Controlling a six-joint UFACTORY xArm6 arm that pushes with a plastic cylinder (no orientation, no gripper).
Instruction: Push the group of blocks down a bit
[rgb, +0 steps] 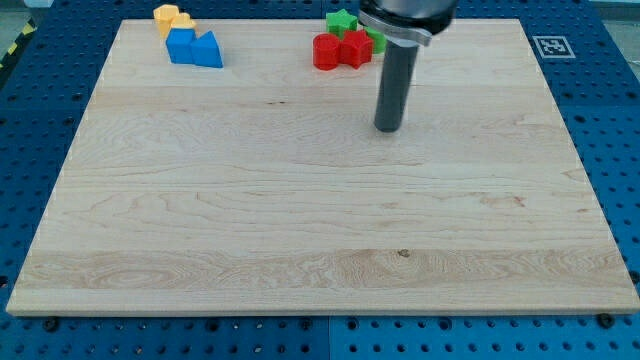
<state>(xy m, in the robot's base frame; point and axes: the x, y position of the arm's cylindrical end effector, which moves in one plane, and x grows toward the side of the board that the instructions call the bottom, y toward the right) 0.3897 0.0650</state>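
Now my tip (387, 128) below-right of red blocks (340, 50), apart; no claw visible.

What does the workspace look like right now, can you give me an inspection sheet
Surface: wooden board on a blue pegboard.
Job's things: red blocks and green blocks clustered at the view's top centre; yellow blocks and blue blocks clustered at top left.
Clutter: nothing seen.
Hand: none; my tip is below and right of the red blocks, apart from them.
Cables: nothing seen.
Surroundings: marker tag at top right.
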